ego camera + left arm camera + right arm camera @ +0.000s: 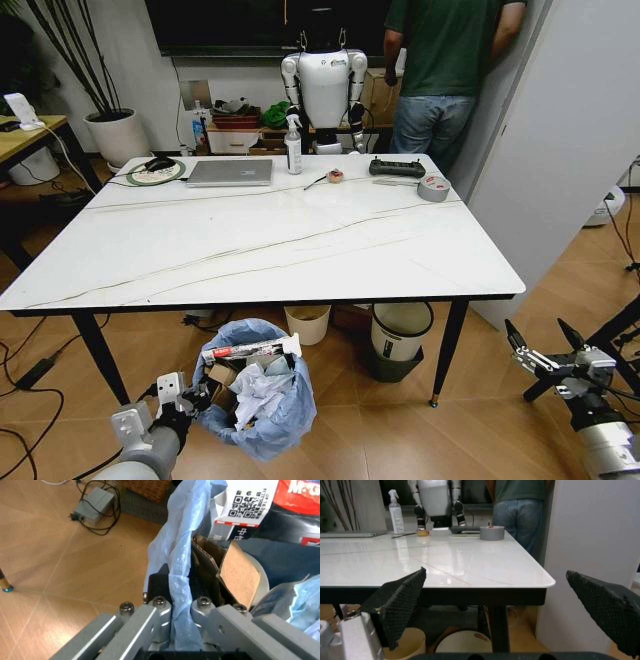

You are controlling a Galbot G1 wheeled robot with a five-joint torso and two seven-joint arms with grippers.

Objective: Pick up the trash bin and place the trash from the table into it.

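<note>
Left gripper [185, 395] pinches the trash bin [256, 400] rim.
Right gripper [545, 350] hangs open beside the table [270, 240], well apart.

Table [260, 250] across frame centre, laptop [230, 172] and spray bottle [293, 145] at its far edge, tape roll [433, 187] far right, trash bin [258, 400] on floor at lower centre, trash [255, 380] inside it, two buckets [402, 330] under table behind bin.
</note>
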